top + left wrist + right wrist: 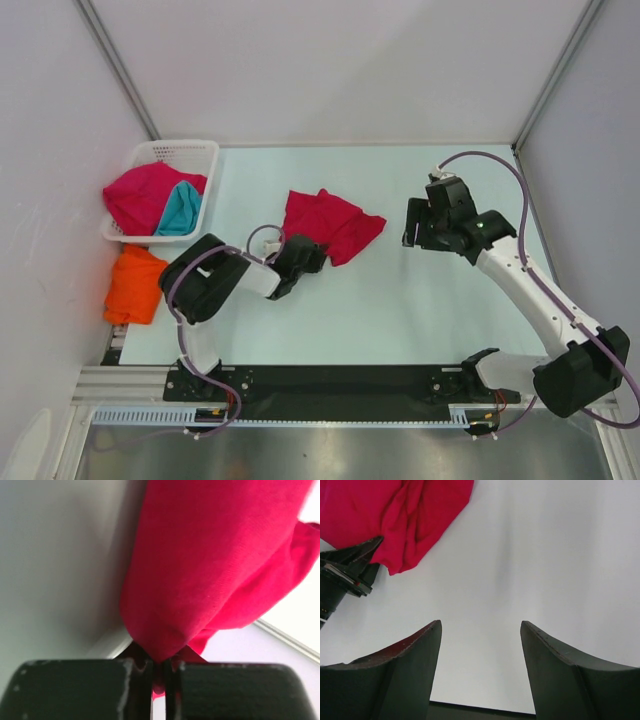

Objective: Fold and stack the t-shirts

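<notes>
A crumpled crimson t-shirt (335,222) lies in the middle of the table. My left gripper (300,255) is at its near left corner and is shut on a pinch of the red cloth (215,565), which bunches up right above the closed fingers (140,680). My right gripper (420,228) hovers to the right of the shirt, open and holding nothing; its wrist view shows the shirt (395,515) at the top left and bare table between the fingers (415,650). Another crimson t-shirt (140,195) and a teal one (180,212) sit in the basket. An orange t-shirt (135,285) lies at the left edge.
The white lattice basket (205,160) stands at the back left corner of the table. White walls close in the left, back and right sides. The arm bases and a black rail (330,380) run along the near edge.
</notes>
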Controlling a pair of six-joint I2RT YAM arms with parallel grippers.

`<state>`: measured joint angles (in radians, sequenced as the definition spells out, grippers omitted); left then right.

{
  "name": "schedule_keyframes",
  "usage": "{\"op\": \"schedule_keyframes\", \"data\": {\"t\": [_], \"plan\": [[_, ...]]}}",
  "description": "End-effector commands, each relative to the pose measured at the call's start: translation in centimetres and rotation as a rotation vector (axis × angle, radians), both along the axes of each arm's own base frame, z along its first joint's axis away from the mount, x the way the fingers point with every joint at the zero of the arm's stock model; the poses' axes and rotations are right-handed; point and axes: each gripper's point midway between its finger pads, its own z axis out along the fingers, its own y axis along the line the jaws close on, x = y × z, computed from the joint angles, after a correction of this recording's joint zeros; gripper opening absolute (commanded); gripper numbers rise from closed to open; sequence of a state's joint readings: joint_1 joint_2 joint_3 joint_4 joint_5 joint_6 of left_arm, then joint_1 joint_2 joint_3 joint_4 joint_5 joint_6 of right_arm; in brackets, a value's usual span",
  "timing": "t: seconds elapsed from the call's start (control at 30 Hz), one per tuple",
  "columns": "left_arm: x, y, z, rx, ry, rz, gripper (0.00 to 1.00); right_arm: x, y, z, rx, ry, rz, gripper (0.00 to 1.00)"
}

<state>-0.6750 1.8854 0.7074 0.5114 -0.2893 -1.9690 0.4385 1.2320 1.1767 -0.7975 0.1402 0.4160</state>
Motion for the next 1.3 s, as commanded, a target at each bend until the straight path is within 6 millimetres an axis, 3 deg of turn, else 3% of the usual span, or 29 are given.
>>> {"op": "schedule_keyframes", "data": {"t": [0.0, 0.1, 0.17, 0.2, 0.23, 0.27, 0.3, 0.33, 0.4, 0.43, 0.5, 0.53, 0.6, 0.73, 0.83, 0.9, 1.07, 1.27], "plan": [[0.2, 3.3, -2.9, 0.085, 0.017, -0.078, 0.0, -0.6, 0.0, 4.3, 0.058, -0.091, 0.022, 0.69], [1.7, 3.7, -1.1, 0.065, -0.029, -0.133, 0.0, -1.3, 0.2, 6.3, 0.1, -0.128, 0.03, 0.69], [2.7, 4.3, 1.5, 0.063, -0.078, -0.156, 0.0, -1.8, 0.2, 7.3, 0.131, -0.155, 0.034, 0.69], [3.5, 4.4, 3.3, 0.109, -0.129, -0.193, 0.0, -2.1, 0.4, 7.4, 0.143, -0.155, 0.042, 0.69], [4.3, 5.2, 6.7, 0.128, -0.194, -0.191, 0.0, -2.4, 0.4, 7.6, 0.155, -0.16, 0.045, 0.69], [3.6, 6.2, 6.7, 0.193, -0.138, -0.204, 0.0, -2.6, 0.5, 7.5, 0.164, -0.154, 0.047, 0.69], [4.3, 7.5, 8.7, 0.286, -0.179, -0.189, 0.0, -2.9, 0.9, 7.6, 0.181, -0.151, 0.062, 0.69], [4.2, 9.3, 12.7, 0.31, -0.242, -0.151, 0.0, -3.1, 1.0, 7.6, 0.188, -0.15, 0.068, 0.68], [2.8, 12.0, 14.3, 0.373, -0.227, -0.121, 0.0, -3.6, 1.3, 8.2, 0.208, -0.164, 0.076, 0.68], [2.1, 14.2, 17.1, 0.371, -0.276, -0.066, 0.0, -3.8, 1.6, 8.5, 0.215, -0.173, 0.087, 0.68], [0.1, 16.6, 17.4, 0.413, -0.236, -0.052, 0.0, -4.0, 1.9, 9.1, 0.231, -0.188, 0.097, 0.68], [-0.9, 18.7, 19.5, 0.425, -0.273, 0.003, 0.0, -4.2, 2.3, 9.3, 0.239, -0.188, 0.106, 0.68], [-2.8, 20.8, 19.5, 0.436, -0.252, 0.023, 0.0, -4.4, 2.9, 9.9, 0.251, -0.195, 0.124, 0.68], [-7.0, 27.5, 20.3, 0.48, -0.246, 0.181, 0.0, -5.1, 4.3, 10.3, 0.245, -0.197, 0.158, 0.68], [-8.6, 29.5, 19.9, 0.456, -0.244, 0.202, 0.0, -5.6, 5.6, 10.2, 0.235, -0.19, 0.183, 0.68], [-8.9, 29.3, 19.7, 0.424, -0.254, 0.162, 0.0, -6.0, 6.5, 10.1, 0.228, -0.186, 0.194, 0.68], [-9.0, 31.9, 20.5, 0.436, -0.261, 0.215, 0.0, -6.1, 7.8, 9.5, 0.21, -0.175, 0.209, 0.68], [-6.0, 35.0, 23.2, 0.398, -0.303, 0.169, 0.0, -4.8, 9.0, 8.0, 0.156, -0.141, 0.229, 0.68]]}}
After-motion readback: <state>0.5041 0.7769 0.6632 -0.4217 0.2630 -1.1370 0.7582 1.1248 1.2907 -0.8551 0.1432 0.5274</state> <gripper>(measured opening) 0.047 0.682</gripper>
